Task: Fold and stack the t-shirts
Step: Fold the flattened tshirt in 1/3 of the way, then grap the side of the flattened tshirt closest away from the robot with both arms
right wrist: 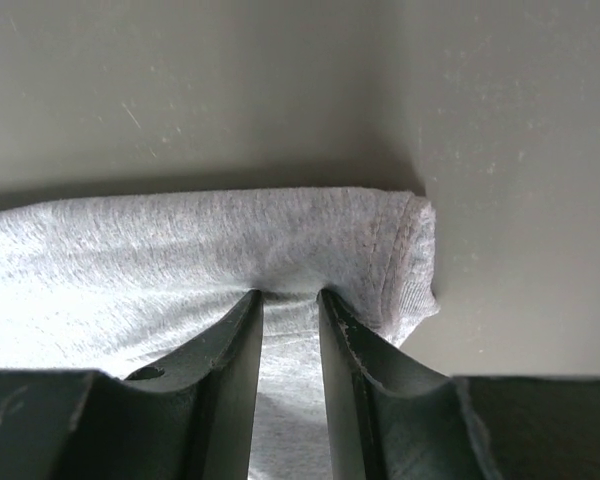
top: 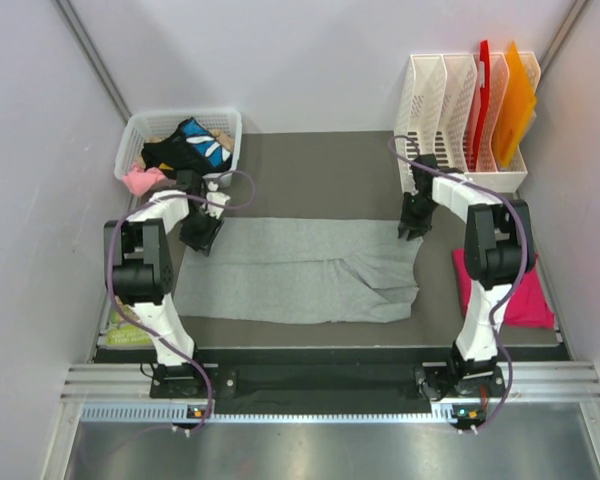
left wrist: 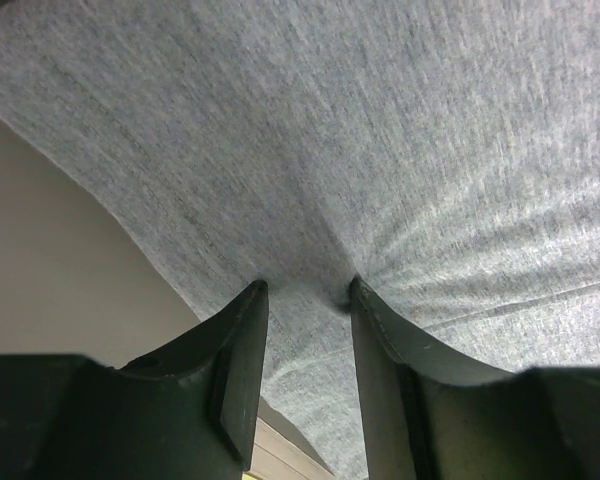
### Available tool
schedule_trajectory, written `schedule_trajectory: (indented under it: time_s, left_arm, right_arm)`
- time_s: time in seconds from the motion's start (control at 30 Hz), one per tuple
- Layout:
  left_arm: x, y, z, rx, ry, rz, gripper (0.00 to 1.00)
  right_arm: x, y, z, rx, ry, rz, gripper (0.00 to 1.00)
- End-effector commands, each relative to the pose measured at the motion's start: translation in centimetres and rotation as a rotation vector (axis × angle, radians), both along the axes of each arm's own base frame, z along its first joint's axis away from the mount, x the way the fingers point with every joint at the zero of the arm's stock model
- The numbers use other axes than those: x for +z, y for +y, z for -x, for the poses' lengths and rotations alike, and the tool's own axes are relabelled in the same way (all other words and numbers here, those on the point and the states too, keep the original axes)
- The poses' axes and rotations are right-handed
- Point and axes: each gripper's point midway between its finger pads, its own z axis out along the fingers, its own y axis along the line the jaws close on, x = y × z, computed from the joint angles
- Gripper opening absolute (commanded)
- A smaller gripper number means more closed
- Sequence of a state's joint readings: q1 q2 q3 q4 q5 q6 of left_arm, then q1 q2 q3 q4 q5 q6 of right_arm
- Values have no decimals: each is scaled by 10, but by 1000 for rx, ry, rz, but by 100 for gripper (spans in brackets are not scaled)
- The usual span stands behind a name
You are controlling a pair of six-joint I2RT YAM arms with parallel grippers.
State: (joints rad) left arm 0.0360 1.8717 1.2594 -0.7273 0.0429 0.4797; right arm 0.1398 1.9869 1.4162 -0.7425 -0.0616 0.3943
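Observation:
The light grey t-shirt (top: 300, 270) lies spread flat across the dark table (top: 320, 160), folded into a long band. My left gripper (top: 202, 238) is at its far left corner. In the left wrist view the grey cloth (left wrist: 380, 130) puckers between the fingers of the left gripper (left wrist: 306, 290), which is still partly open. My right gripper (top: 412, 228) is at the far right corner. In the right wrist view the right gripper (right wrist: 288, 297) pinches a bunched fold of the grey t-shirt (right wrist: 180, 240) beside its hem. The magenta-pink t-shirt (top: 525, 295) lies folded at the table's right edge, partly behind the right arm.
A white basket (top: 135, 130) of mixed clothes stands at the back left, just behind the left gripper. A white file rack (top: 450, 100) with a red folder (top: 483, 80) and an orange folder (top: 520, 95) stands at the back right, behind the right gripper.

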Motion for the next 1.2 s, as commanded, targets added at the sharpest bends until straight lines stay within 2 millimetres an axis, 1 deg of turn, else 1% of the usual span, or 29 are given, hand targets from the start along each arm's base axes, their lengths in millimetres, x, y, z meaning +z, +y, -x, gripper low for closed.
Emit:
schedule_trajectory:
  time_s: [0.0,0.07,0.1,0.13,0.17,0.2,0.27,0.3,0.4,0.47,0.5,0.53,0.57,0.6,0.63,0.67,0.7,0.73,0.77,0.8,0.83,0.87,0.9,0.93,0.97,1.03,1.07,1.13,1.17]
  left_arm:
    - [2,-5,-7,29,42,30,44]
    - [7,-12,-24,33,21,47,44]
    - [8,-13,-28,49,27,57,44]
    - [13,-16,-40,53,8,72,44]
    - [14,-16,-45,57,3,75,44]
    - [16,-17,-50,62,-4,78,44]
    - [19,-15,-61,67,-13,71,44]
    - [19,-14,-63,66,-10,66,44]
    - [30,-9,-65,57,-37,37,44]
    - [35,-7,-54,49,-26,27,44]
    - [48,-6,-51,34,-51,24,44]
    - [46,-6,-38,25,-30,21,44]
    - [49,-6,-29,17,-20,17,44]
    - [62,-5,-20,-3,-43,8,44]
    - [57,-3,-3,-10,-12,-1,44]
    - [59,-3,6,-23,-8,-8,44]
    - [73,-1,16,-36,-36,-17,44]
    - [70,-2,30,-41,-14,-16,44]
    - [74,-3,38,-47,-17,-13,45]
    - [83,-5,45,-51,-36,-4,45]
    - [82,-5,53,-50,-27,-1,46]
    - [83,-6,56,-49,-31,2,46]
    - [86,-7,59,-45,-39,10,46]
    - [82,-9,65,-43,-24,21,46]
    - [80,-10,68,-41,-17,27,46]
    - [73,-16,80,-41,27,57,45]
    - [70,-16,85,-52,39,55,45]
    - [66,-14,96,-68,50,45,45]
    - [65,-12,100,-88,51,36,45]
  right_arm:
    - [-3,4,-49,8,-99,-4,30]
    - [0,11,-59,20,-102,-18,30]
    - [10,14,-75,22,-135,-23,30]
    - [15,18,-81,37,-154,-25,30]
    - [20,19,-86,43,-163,-19,30]
    - [30,23,-98,49,-199,-20,30]
    - [37,24,-106,56,-213,-11,31]
    - [44,25,-113,54,-230,-10,31]
    - [57,22,-117,57,-249,1,31]
    - [67,21,-114,66,-263,16,32]
    - [80,22,-109,76,-282,21,32]
    - [87,22,-106,78,-293,28,32]
    - [93,21,-100,79,-293,31,32]
    - [107,21,-89,82,-308,29,32]
    - [113,23,-80,93,-307,36,32]
    - [120,21,-72,97,-317,61,32]
    - [132,22,-52,122,-326,74,33]
    - [137,21,-42,133,-332,87,33]
    - [127,20,-23,147,-297,100,34]
    - [145,18,-10,153,-338,102,34]
    - [145,20,0,160,-338,94,34]
    - [129,18,18,169,-293,92,34]
    - [135,20,29,168,-305,81,34]
    - [130,22,39,174,-287,68,34]
    - [112,22,57,181,-230,63,34]
    - [107,32,82,197,-205,34,34]
    - [92,30,101,203,-153,44,34]
    - [88,39,125,226,-139,37,34]
    - [75,38,142,233,-95,42,35]
